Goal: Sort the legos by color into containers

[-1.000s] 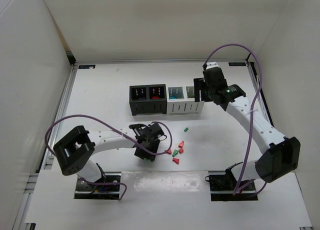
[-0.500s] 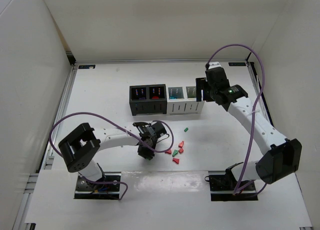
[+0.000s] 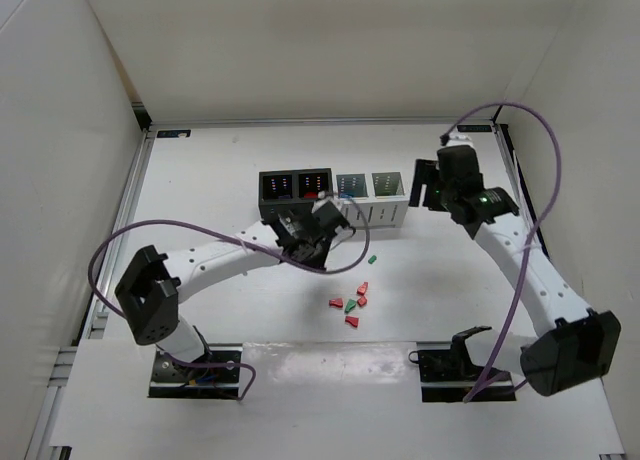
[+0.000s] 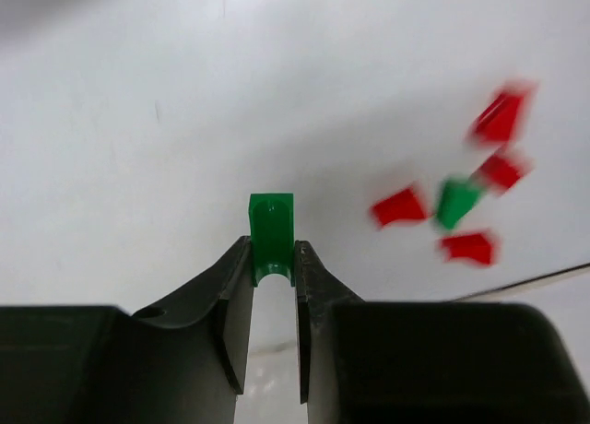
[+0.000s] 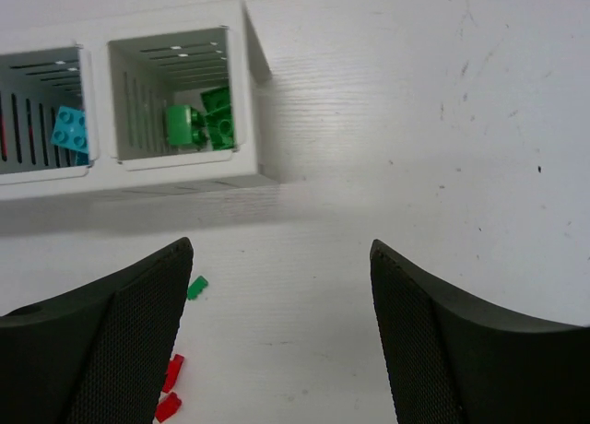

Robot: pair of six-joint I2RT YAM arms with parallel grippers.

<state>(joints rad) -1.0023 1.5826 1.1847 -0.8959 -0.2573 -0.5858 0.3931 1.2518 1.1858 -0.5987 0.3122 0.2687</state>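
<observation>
Between the closed fingers of the left pincer (image 4: 273, 251), a green lego (image 4: 271, 212) hangs over the bench (image 4: 138, 120). Loose legos (image 3: 350, 305) lie before the containers (image 3: 370, 216). The right pincer (image 5: 281, 251) gapes empty beside the row.

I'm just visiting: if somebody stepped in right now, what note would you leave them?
Left claw: shut on a green lego, in front of the bins.
Right claw: open, empty, right of them.
Done: greens in the far-right white bin, a teal lego in its neighbour.
Left: drop the held lego with the greens; sort the loose pile of reds and one green, plus a stray green.
</observation>
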